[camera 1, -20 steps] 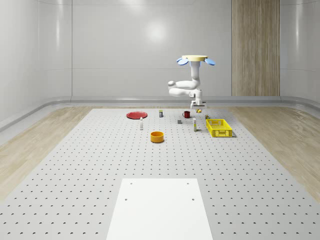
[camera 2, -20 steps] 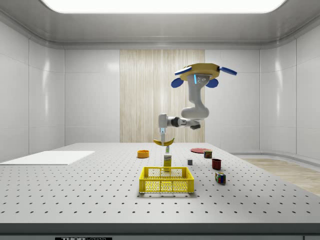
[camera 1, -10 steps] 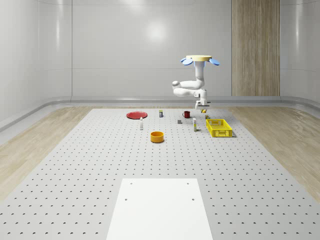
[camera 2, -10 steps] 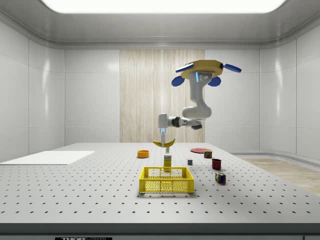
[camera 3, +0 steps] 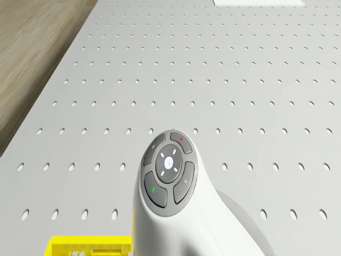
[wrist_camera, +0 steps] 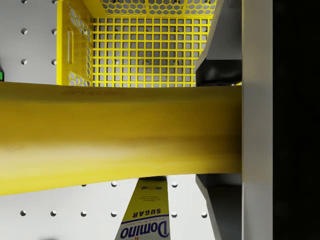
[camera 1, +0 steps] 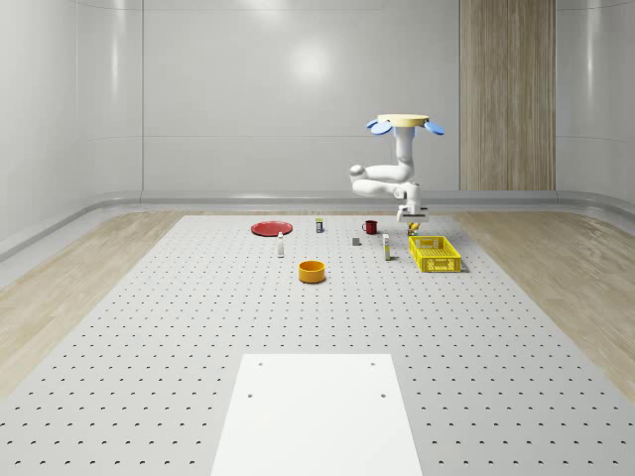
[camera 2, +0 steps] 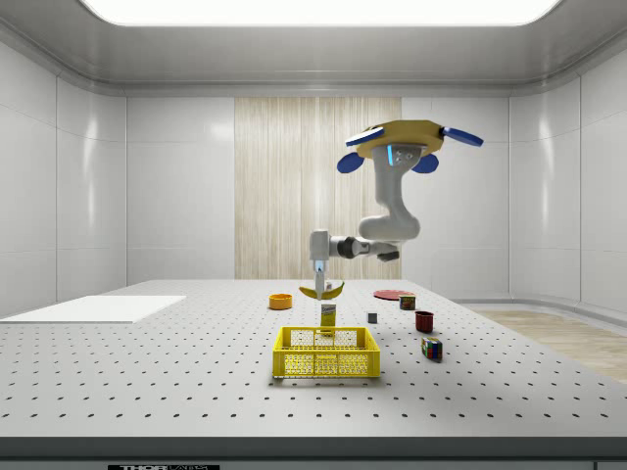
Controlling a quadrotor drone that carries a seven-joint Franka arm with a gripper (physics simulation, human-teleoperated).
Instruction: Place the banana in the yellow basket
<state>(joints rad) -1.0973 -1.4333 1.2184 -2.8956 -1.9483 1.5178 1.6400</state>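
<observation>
whole-scene view: drone [camera 1: 405, 123] hovers in the air over the far right part of the table [camera 1: 198, 327], just behind the yellow basket [camera 1: 435, 254]. Arm hangs down, gripper [camera 1: 413, 220] low over the basket's far end, banana [camera 1: 414, 227] a small yellow spot right under it.
whole-scene counts: 1 basket, 1 orange bowl [camera 1: 313, 271], 1 red plate [camera 1: 270, 228], 1 red mug [camera 1: 370, 226], 1 white sheet [camera 1: 316, 412] up front, plus a few small bottles or boxes too small to name.
side view: drone [camera 2: 404, 144] airborne, arm bent toward the side view's left. Gripper [camera 2: 319, 284] points down, banana [camera 2: 322, 292] clamped in it and hanging above the basket [camera 2: 326, 352], clearly apart from it, not inside. Sugar box [camera 2: 327, 315] stands just behind the basket, under the banana.
side counts: 1 banana, 1 basket, 1 sugar box, 1 coloured cube [camera 2: 431, 349], 1 red mug [camera 2: 424, 320], 1 orange bowl [camera 2: 280, 302].
drone view: arm link [camera 3: 181, 208] up close, holed table [camera 3: 224, 74] beyond it, 1 yellow basket corner [camera 3: 88, 246] beside the arm.
wrist view: banana [wrist_camera: 115, 137] lies crosswise, gripped against a finger [wrist_camera: 255, 120]. Basket mesh floor [wrist_camera: 150, 50] beyond the banana, sugar box [wrist_camera: 147, 217] on the near side.
gripper state: clenched on the banana.
done: banana picked up, carried to the basket.
left: looks like it needs centring over the basket, lowering, then release. Banana not yet in.
</observation>
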